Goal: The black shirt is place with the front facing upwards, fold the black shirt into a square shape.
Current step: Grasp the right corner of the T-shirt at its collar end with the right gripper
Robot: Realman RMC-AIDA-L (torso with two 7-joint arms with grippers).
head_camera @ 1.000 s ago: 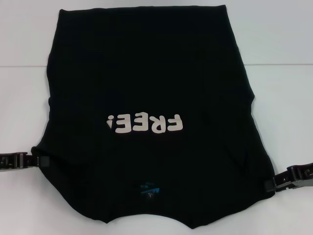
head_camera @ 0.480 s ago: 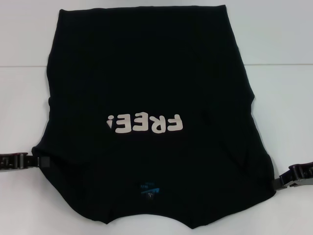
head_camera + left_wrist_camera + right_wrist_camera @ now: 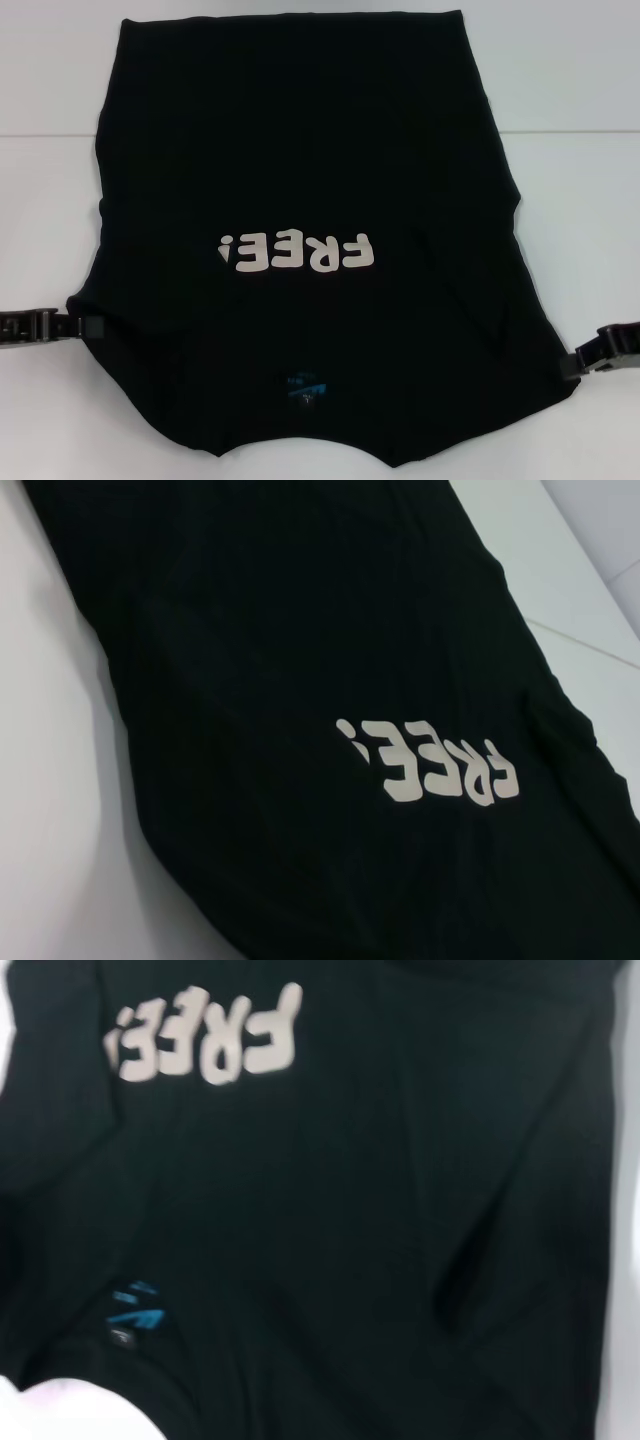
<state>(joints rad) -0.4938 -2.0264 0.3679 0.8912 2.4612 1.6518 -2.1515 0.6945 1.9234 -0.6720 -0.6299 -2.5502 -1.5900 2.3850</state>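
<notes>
We see a plain white tabletop (image 3: 580,80) around a black T-shirt in the head view, lit evenly with a soft sheen. A thin dark seam (image 3: 575,131) runs straight across it toward the far edge, on both sides. No walls, floor or windows in view.

A plain white desk (image 3: 580,230) shows around the black T-shirt, smooth and matte, crossed by one thin grey seam line (image 3: 575,131) running straight across its far half from side to side.
</notes>
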